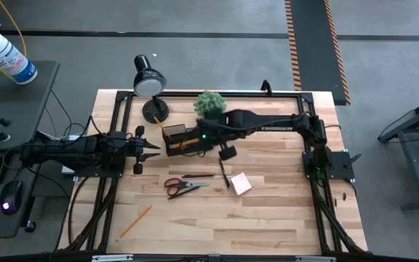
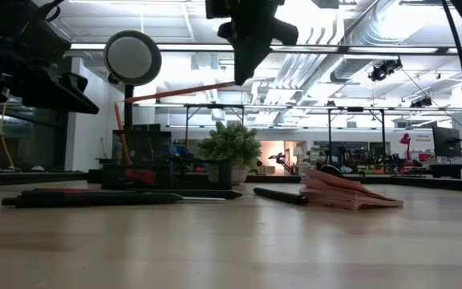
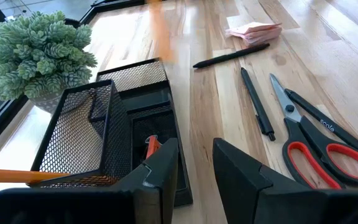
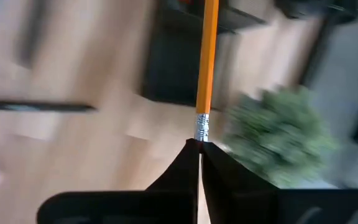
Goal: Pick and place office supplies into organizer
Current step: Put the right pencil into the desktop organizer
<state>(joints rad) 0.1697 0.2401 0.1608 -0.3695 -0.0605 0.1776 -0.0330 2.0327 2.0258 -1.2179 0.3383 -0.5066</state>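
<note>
**Pencil held over the organizer, ready for the drop**

The right end effector [image 4: 199, 149] was clenched on an orange pencil [image 4: 207, 56], gripping it at the eraser end, so the long shaft pointed away from the fingers. In the high view this end effector hung just beside the organizer [image 1: 182, 138], on its right side, and the pencil reached over the black mesh compartments. I judge that the step in hand was the placing of this pencil. The next move would call for bringing the tip over one open compartment, lowering it, and only then releasing.

The left end effector [image 3: 191, 168] waited close to the other side of the organizer, its fingers partly apart and holding nothing. An orange piece already lay inside a low compartment.

On the counter [image 1: 268, 225], nearer to the front edge, another pencil [image 1: 135, 221] lay alone. Further in, the scissors [image 1: 184, 186], a black pen [image 1: 225, 175] and the pink notepad [image 1: 241, 183] lay near each other, all outside the organizer still.

Behind the organizer, the plant [image 1: 210, 104] and the lamp [image 1: 150, 82] stood near the back edge. Room there was narrow: the plant was just beside the organizer, so a tilted pencil could brush it. The front half of the counter offered much open room.
</note>
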